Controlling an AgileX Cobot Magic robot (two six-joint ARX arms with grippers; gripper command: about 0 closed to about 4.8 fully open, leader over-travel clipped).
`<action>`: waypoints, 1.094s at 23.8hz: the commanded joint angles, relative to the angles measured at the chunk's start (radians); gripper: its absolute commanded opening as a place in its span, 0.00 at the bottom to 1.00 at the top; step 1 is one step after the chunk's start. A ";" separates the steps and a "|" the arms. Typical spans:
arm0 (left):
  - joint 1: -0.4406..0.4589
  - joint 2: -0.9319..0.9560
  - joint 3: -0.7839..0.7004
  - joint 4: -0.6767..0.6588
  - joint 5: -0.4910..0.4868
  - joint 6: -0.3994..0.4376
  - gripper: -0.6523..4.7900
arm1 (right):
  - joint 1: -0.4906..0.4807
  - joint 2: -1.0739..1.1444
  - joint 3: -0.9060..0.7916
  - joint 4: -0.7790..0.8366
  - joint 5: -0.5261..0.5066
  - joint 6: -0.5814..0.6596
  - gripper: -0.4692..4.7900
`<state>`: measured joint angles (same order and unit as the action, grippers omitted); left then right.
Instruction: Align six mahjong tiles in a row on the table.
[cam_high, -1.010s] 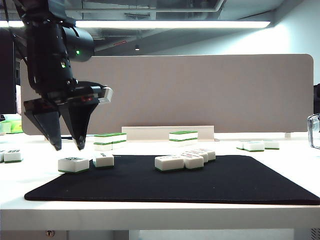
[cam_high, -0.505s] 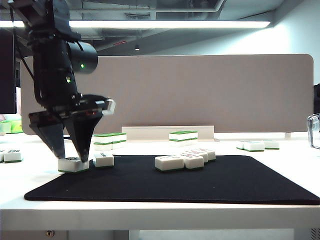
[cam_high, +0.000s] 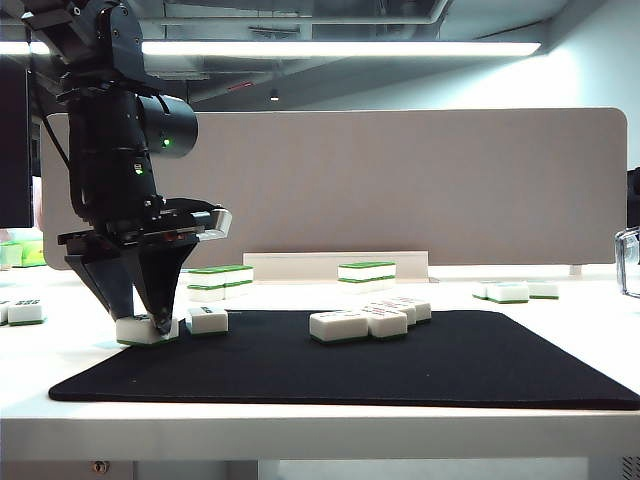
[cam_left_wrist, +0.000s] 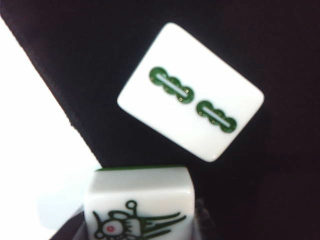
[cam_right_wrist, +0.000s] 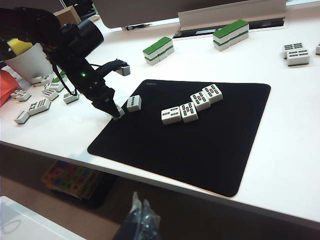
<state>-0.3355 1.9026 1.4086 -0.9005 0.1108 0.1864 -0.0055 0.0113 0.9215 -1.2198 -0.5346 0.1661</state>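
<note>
My left gripper is down at the left edge of the black mat, its fingers shut on a white mahjong tile with a bird mark, which rests at the mat's edge. Just beyond it lies a tile with two green bamboo marks, also seen in the exterior view. Several more tiles form a slanted row mid-mat. My right gripper hangs shut with nothing in it, well above the height of the white table top.
Stacked tiles with green tops stand behind the mat. Loose tiles lie at far left and far right. A grey divider panel closes off the back.
My left gripper has come down from above the mat's left edge onto the bird tile, and its fingers have narrowed around it. The right arm has not moved.
</note>
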 joint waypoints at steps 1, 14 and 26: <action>-0.021 -0.001 0.002 0.001 -0.011 0.079 0.43 | 0.000 -0.012 0.003 0.013 0.002 -0.004 0.09; -0.173 0.000 0.003 0.073 -0.090 0.405 0.43 | 0.000 -0.012 0.003 0.013 0.002 -0.006 0.09; -0.223 0.000 0.003 0.075 0.047 0.667 0.45 | 0.000 -0.012 0.003 0.013 0.001 -0.007 0.09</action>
<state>-0.5583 1.9034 1.4109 -0.8265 0.1497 0.8242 -0.0055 0.0113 0.9215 -1.2198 -0.5346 0.1635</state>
